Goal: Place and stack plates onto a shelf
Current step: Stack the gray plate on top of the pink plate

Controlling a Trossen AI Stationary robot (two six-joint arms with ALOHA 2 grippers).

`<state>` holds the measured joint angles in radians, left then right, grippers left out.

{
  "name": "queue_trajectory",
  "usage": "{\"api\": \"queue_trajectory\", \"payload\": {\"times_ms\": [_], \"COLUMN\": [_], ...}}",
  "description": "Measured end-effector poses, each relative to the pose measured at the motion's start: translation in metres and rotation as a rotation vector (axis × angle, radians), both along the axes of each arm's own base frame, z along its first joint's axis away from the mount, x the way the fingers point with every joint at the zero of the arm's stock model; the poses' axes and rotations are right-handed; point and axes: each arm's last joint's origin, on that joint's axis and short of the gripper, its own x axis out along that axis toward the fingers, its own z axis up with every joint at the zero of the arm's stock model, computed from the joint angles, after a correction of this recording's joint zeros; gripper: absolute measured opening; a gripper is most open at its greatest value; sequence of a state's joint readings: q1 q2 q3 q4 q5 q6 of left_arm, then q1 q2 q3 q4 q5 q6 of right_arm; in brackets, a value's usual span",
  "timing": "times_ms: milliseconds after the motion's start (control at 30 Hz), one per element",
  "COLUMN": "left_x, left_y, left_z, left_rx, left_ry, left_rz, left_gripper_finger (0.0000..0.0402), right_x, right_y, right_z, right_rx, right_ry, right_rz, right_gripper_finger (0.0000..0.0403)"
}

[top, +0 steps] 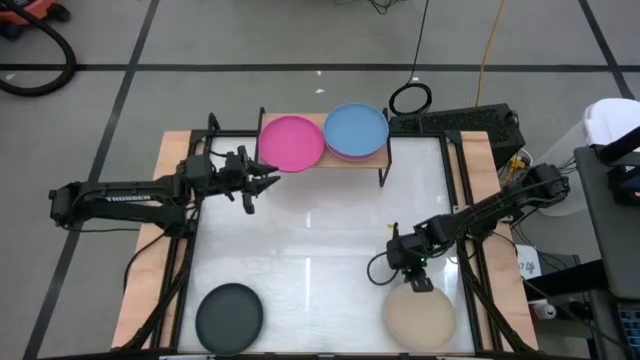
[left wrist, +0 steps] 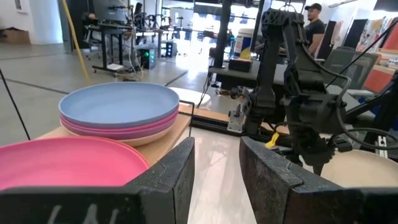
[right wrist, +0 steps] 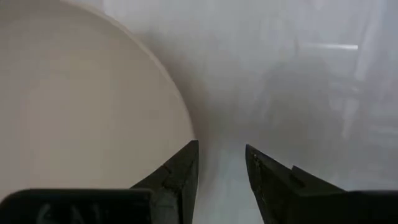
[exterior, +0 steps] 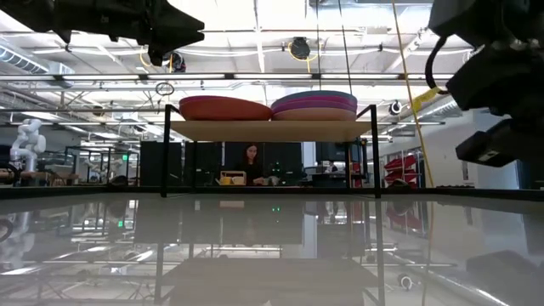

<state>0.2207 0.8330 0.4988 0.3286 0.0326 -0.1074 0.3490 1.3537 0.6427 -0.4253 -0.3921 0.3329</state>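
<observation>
- Plates are split between two places: the shelf at the far edge of the surface carries two stacks, and two plates lie loose at the near edge.
- Shelf contents: a magenta plate tops the left stack; a blue plate tops the right stack, with pink and light plates visible beneath it in the left wrist view.
- Loose items: a black plate at the near left and a beige plate at the near right, well apart, both flat on the surface.
- Right claw hovers at the far rim of the beige plate, fingers parted narrowly and holding nothing; the rim lies just beside one finger. This placement suits an edge grasp, judged to be the next pickup.
- Left claw sits just beside the magenta plate, in front of the shelf, fingers narrowly apart and empty, judged clear of the stack.
</observation>
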Motion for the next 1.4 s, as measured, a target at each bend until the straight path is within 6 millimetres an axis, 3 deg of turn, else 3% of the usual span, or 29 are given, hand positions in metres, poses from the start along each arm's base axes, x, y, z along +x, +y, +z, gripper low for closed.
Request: {"api": "queue_trajectory", "payload": {"times_ms": [333,733,1400], "left_x": [0.000,0.000,0.000], "left_y": [0.000,0.000,0.000], "left_z": [-0.001,-0.002,-0.004], "left_rx": [-0.002,-0.008,-0.016], "left_ry": [0.005,0.020,0.040], "left_rz": [0.000,0.000,0.001], "left_gripper_finger": [0.0131,0.0131,0.0131], "right_x": [-0.002,-0.002,-0.002], "right_y": [-0.002,-0.001,0.014], "right_z": [0.000,0.022,0.002], "right_rx": [-0.021,0.050,-0.036], "right_ry": [0.006,-0.110,-0.031], "right_rz": [-0.030,-0.085,-0.077], "right_gripper_finger": [0.0114,0.0114,0.0114]}}
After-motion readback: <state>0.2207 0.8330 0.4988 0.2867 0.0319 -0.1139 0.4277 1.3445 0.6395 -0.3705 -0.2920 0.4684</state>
